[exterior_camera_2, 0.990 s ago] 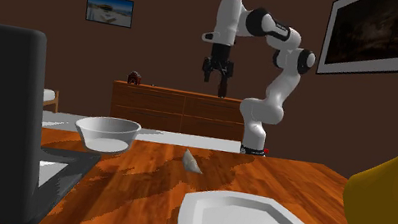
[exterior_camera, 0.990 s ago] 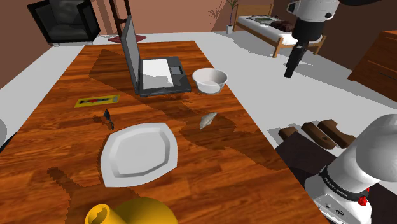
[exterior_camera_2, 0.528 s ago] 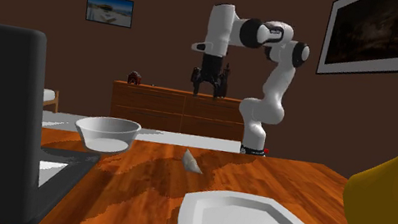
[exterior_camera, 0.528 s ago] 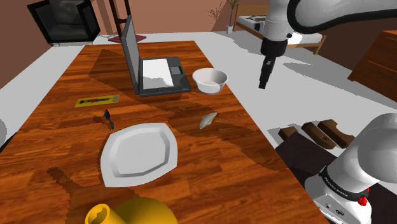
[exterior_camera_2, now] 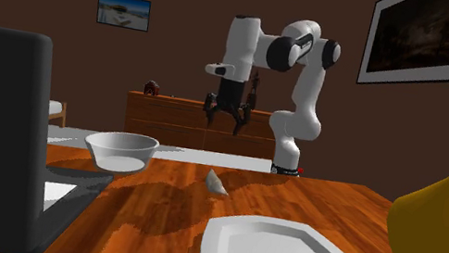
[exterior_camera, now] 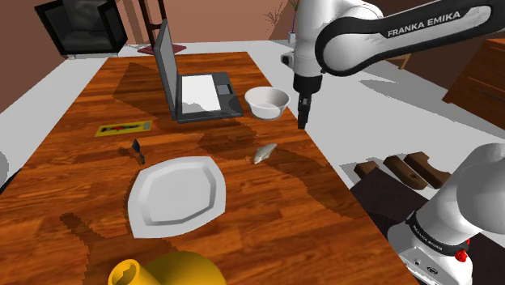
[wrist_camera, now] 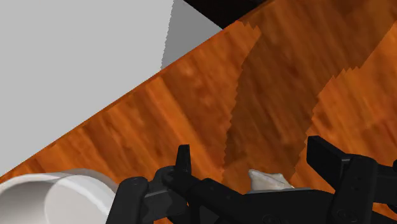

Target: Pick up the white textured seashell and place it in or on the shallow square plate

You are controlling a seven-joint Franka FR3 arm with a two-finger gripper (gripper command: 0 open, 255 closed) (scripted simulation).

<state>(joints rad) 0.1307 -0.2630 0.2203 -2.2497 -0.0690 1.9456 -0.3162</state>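
Brown walls and a pale grey floor surround a long, glossy wooden bench (exterior_camera: 97, 186). On it, toward the shoulder view's right edge, lies the seashell (exterior_camera: 264, 152), a small pale grey-white thing resting flat on the wood. It sits between a round white bowl (exterior_camera: 267, 101) farther up the bench and the shallow square plate (exterior_camera: 178, 194), which is white and bare. The shell is near the plate's upper right corner but apart from it.

The white arm (exterior_camera: 380, 36) reaches over from its stand (exterior_camera: 449, 235) and points the black end effector (exterior_camera: 303, 121) downward. It hangs in the air just beside the bowl and over the bench's edge, above the shell and touching nothing. In the second exterior view the end effector (exterior_camera_2: 225, 123) shows both fingers spread wide, well above the seashell (exterior_camera_2: 216, 182). The wrist view agrees: the fingers (wrist_camera: 183, 159) stand far apart, with the seashell (wrist_camera: 270, 181) seen on the wood between them, partly hidden by the hand's body.

An open laptop (exterior_camera: 194, 89) stands beyond the plate, beside the bowl. A yellow card (exterior_camera: 123, 128) and a small dark object (exterior_camera: 137, 147) lie to the shoulder view's left of the shell. A yellow vase (exterior_camera: 174, 271) stands at the near end.
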